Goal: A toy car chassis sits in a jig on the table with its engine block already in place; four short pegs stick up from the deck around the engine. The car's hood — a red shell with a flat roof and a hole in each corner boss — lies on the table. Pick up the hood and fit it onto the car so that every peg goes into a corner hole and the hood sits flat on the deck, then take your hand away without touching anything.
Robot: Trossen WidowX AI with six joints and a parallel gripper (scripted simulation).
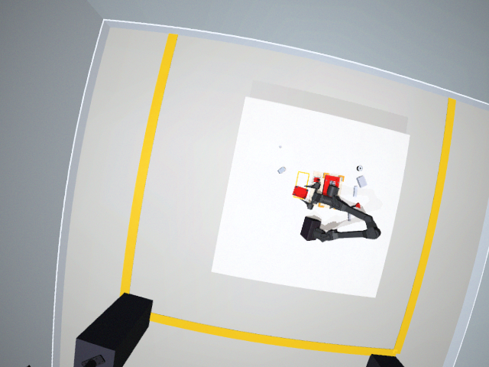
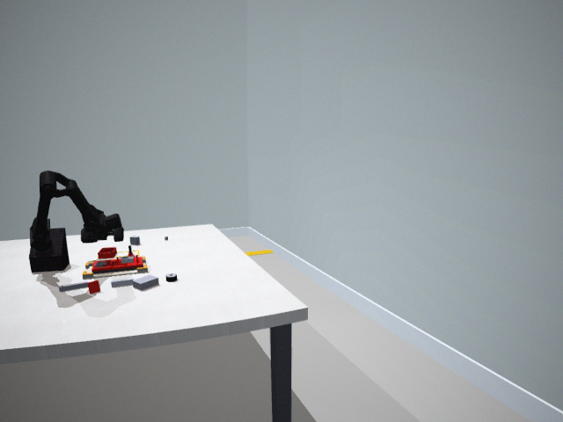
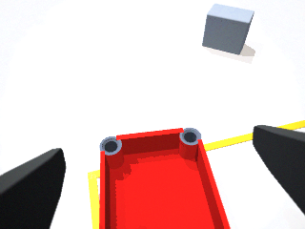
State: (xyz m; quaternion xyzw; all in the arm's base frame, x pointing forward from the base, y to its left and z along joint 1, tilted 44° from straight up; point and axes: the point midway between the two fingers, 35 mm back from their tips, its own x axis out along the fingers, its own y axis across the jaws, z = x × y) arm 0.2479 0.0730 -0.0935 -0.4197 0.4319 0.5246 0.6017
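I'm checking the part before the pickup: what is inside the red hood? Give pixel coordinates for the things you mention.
Inside the hood (image 1: pixel 299 192) (image 2: pixel 107 252) (image 3: pixel 157 196), the wrist view shows a bare red floor and two corner bosses with dark holes. The near end is cut off by the picture's edge; the surface underneath is covered.

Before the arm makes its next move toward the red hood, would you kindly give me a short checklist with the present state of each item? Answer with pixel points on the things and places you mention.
1. Gripper (image 1: pixel 312 196) (image 2: pixel 102 238) (image 3: pixel 161 145) open, nothing between its fingers: ok.
2. Hood (image 1: pixel 299 192) (image 2: pixel 107 252) (image 3: pixel 157 196) between the two fingers as the wrist camera sees it: ok.
3. Hood roof side up for fitting: not ok; its open side and boss holes face up.
4. All four boss holes in the wrist view: not ok; only two show.
5. Chassis (image 1: pixel 328 183) (image 2: pixel 118 263) in the jig (image 1: pixel 341 178) (image 2: pixel 87 274): ok.
6. All four pegs upright and undamaged: cannot tell; too small.
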